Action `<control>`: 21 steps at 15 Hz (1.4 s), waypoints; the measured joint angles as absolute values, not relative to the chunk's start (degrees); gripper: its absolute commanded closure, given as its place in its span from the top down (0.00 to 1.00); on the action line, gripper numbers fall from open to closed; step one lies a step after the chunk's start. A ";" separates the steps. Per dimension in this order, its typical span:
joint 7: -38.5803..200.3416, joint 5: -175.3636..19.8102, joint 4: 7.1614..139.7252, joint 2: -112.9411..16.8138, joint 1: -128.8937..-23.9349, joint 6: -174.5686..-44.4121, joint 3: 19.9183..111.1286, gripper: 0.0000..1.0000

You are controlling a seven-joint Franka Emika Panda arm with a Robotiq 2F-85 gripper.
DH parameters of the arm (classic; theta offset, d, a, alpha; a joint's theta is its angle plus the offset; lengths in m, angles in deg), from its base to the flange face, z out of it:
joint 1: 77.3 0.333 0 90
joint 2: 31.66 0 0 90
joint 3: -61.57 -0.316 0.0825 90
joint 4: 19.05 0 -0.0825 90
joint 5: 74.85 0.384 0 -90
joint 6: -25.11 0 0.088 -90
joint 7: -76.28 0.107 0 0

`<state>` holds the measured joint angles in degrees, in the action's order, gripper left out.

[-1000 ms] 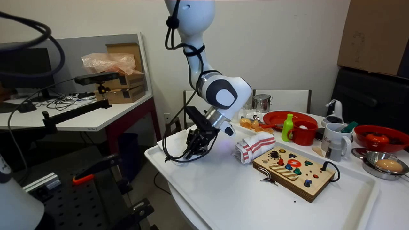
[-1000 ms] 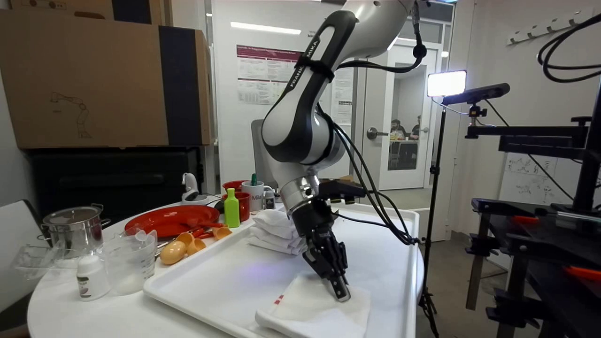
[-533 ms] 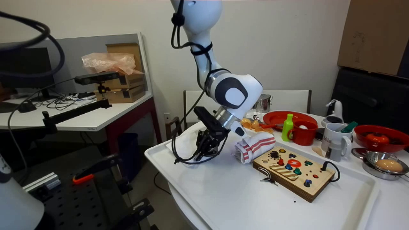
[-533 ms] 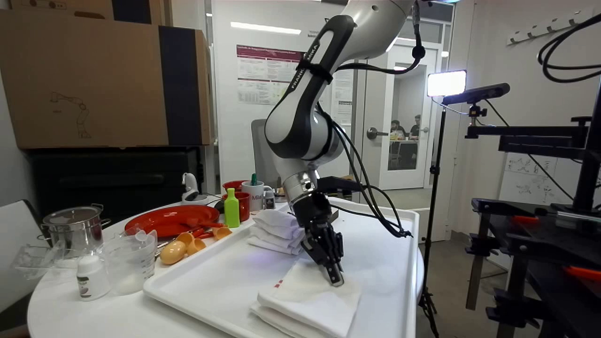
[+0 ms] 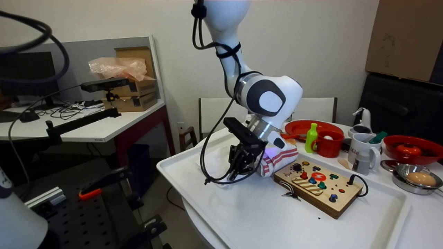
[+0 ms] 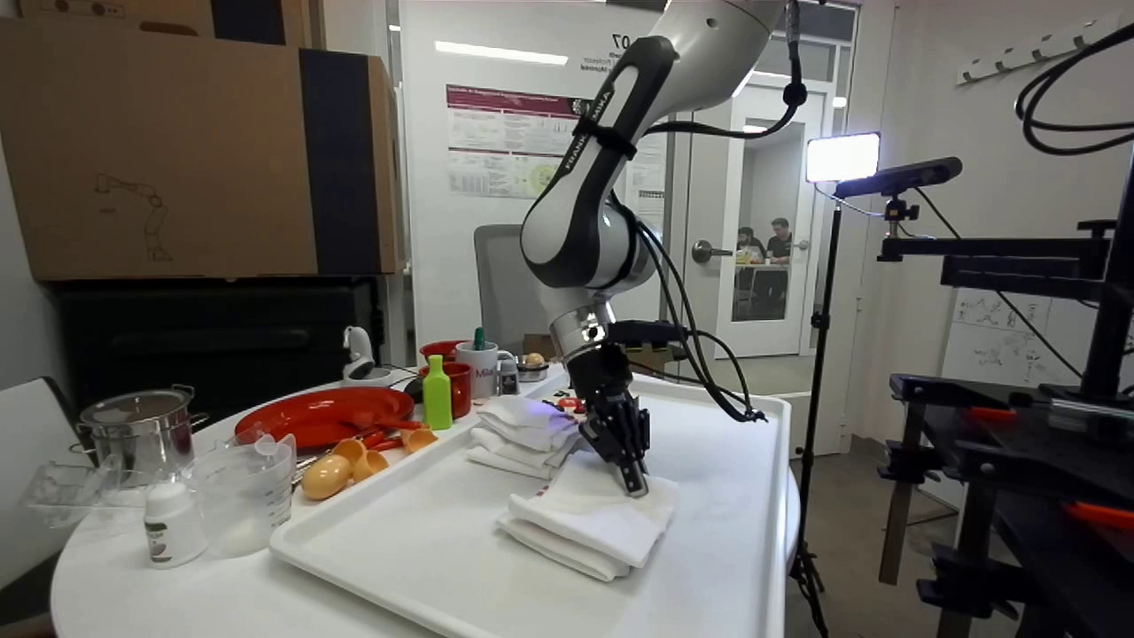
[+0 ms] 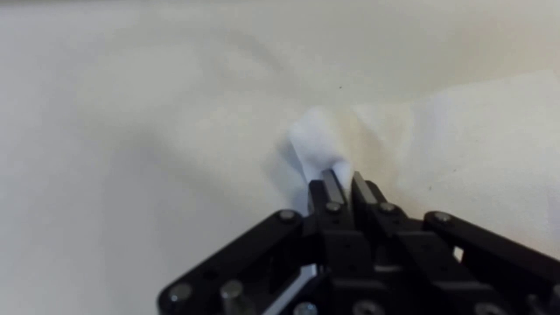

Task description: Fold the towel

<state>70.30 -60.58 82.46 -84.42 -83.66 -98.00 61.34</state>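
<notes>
A white towel (image 6: 589, 527) lies folded in layers on the white tray in an exterior view. In the other exterior view its pale cloth (image 5: 213, 162) is partly hidden behind my gripper and cables. My gripper (image 6: 634, 489) points down at the towel's upper layer. In the wrist view the fingertips (image 7: 343, 181) are close together with a raised pinch of the white cloth (image 7: 315, 135) between them. A second folded towel (image 5: 281, 158), white with red stripes, lies close beside; it also shows as a white stack (image 6: 518, 436) behind the first towel.
A wooden box with knobs (image 5: 320, 186) stands on the tray (image 5: 193, 202) beside the striped towel. Past the tray's edge are a green bottle (image 6: 437, 394), a red plate (image 6: 323, 416), orange eggshells (image 6: 354, 465), a red mug (image 5: 328, 145) and a clear measuring jug (image 6: 244, 496).
My gripper has moved across the tray toward the striped towel and the wooden box. The folded white towel has slid along with it and now lies close to the striped towel.
</notes>
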 measured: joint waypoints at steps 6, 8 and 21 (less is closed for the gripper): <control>69.77 -66.77 87.16 -78.34 -81.64 -104.35 61.04 0.02; 69.76 -68.61 89.23 -76.18 -80.20 -105.22 60.68 0.02; 77.58 -70.53 93.55 -72.77 -74.27 -109.78 58.51 0.02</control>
<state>77.58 -70.53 93.55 -72.77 -74.27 -109.78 58.51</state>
